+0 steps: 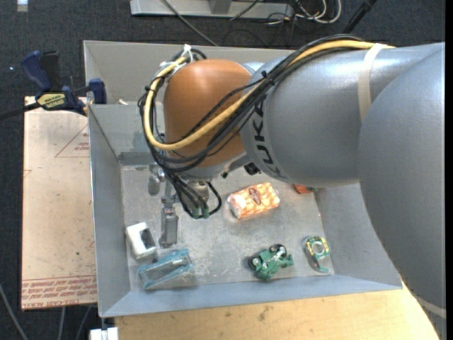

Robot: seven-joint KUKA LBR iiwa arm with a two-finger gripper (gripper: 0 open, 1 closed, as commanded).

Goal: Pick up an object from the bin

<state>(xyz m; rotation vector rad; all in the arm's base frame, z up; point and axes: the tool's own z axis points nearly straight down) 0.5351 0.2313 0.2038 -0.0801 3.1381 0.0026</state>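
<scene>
— What does the grey bin [106,190] hold?

— A few loose things, spread over its floor. In the near left corner lies a clear packet with teal parts [165,269], flat and slightly askew. Just beyond it, close to the left wall, sits a small white block [139,238] with a dark face. Near the middle lies an orange-and-pink snack packet [253,200]. Along the near wall, to the right, are a green toy [270,262] and a green-and-yellow ring-shaped thing [317,252], close together but apart. A small orange scrap [303,188] peeks out from under the arm [340,119], further back on the right.

— And where is the gripper [168,232]?

— It hangs below the orange cover [202,105] on the wrist, low over the left half of the floor. Its tip is just to the right of the white block and just on the far side of the clear packet. Those two things lie nearest to it. The snack packet is off to its right, well apart.

— Is it open, and does it have hold of anything?

— Neither can be told. The metal tip is seen edge-on, and the cover and cables hide what is above it. Whether it touches the white block cannot be told either.
</scene>
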